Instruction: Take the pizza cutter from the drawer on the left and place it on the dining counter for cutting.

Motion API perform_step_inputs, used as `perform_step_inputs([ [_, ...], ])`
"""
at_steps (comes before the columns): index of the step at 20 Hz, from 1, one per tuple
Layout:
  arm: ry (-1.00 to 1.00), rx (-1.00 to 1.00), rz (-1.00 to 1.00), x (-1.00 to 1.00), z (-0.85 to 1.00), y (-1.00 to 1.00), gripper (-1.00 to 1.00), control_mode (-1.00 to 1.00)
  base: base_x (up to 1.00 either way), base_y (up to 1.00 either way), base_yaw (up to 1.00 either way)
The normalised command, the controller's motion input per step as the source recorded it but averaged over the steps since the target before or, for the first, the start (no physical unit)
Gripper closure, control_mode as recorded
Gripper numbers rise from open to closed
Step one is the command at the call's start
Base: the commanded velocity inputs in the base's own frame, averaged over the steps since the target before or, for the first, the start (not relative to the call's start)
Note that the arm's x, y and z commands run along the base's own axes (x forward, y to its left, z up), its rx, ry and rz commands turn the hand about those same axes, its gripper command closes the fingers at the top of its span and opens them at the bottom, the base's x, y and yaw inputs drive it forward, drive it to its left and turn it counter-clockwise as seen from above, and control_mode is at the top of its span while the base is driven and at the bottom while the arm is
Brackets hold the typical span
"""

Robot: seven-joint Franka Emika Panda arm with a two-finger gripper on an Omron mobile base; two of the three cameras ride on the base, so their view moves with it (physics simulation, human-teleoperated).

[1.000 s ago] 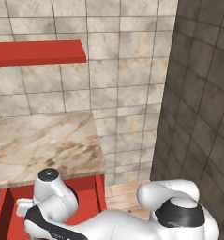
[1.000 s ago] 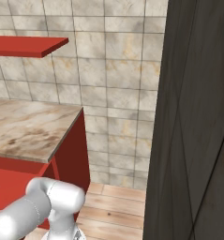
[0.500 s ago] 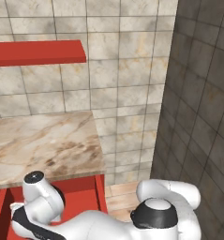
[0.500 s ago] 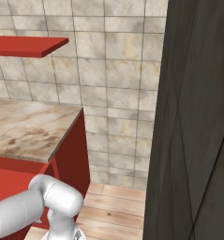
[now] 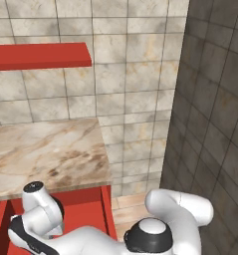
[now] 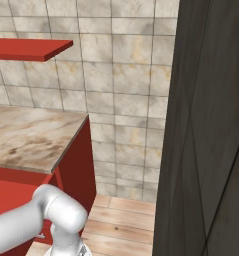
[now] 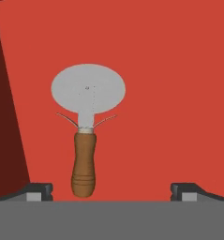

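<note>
Pizza cutter [image 7: 87, 126]: a small tool with a flat grey round wheel and a short turned brown wooden handle, joined by a pale collar from which two thin wire-like guards spread. It lies flat on the plain red floor of the open red drawer [image 7: 169, 93], wheel pointing towards the top of the hand view and handle end towards the jaws. A darker red side wall of the drawer runs along the left edge of that view, well apart from the cutter. Nothing else lies on the drawer floor near the cutter.

In the base views the open drawer [image 5: 80, 211] sits directly below a beige-brown marbled stone surface [image 5: 46, 152] on a red cabinet; a red wall shelf [image 5: 38, 55] hangs above the surface against a tiled wall, and a dark panelled wall stands to the right.

The white arm folds low and reaches down into the drawer. The jaws [image 7: 111, 190] stand wide apart and hold nothing; the handle end lies between the two dark tips, nearer the left one.
</note>
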Motion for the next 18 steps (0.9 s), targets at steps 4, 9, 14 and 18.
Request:
perform_step_inputs([
  [4,0.02,0.00,0.00,0.04,-0.35,0.00,-1.00,-1.00,0.00,0.00,0.00],
  [9,0.02,0.00,0.00,0.01,-0.27,0.06,-1.00,-1.00,0.00,0.00,0.00],
  [14,0.02,0.00,0.00,0.02,-0.17,0.11,-1.00,-1.00,0.00,0.00,0.00],
  [18,0.02,0.00,0.00,0.01,-0.16,0.11,-1.00,-1.00,0.00,0.00,0.00],
])
